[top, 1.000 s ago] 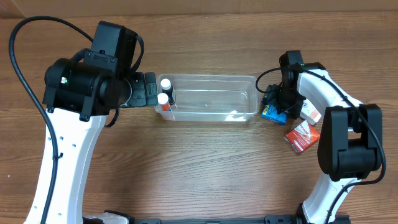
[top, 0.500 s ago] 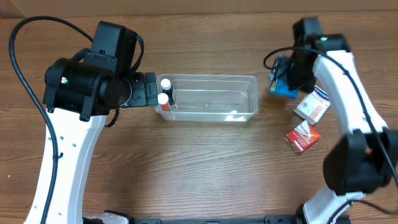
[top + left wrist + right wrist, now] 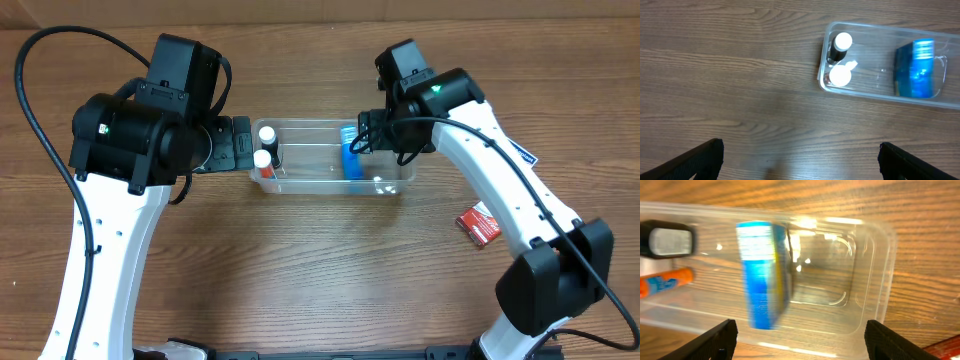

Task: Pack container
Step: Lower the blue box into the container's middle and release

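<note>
Three things lie packed in the container [image 3: 310,190] under my right pincer [image 3: 801,336], two bottles [image 3: 266,133] toward its left and the blue box [image 3: 350,160] right below its spread, empty jaws, with a red box [image 3: 478,224] to its right yet unpacked; my left pincer [image 3: 800,156] gapes empty.
</note>
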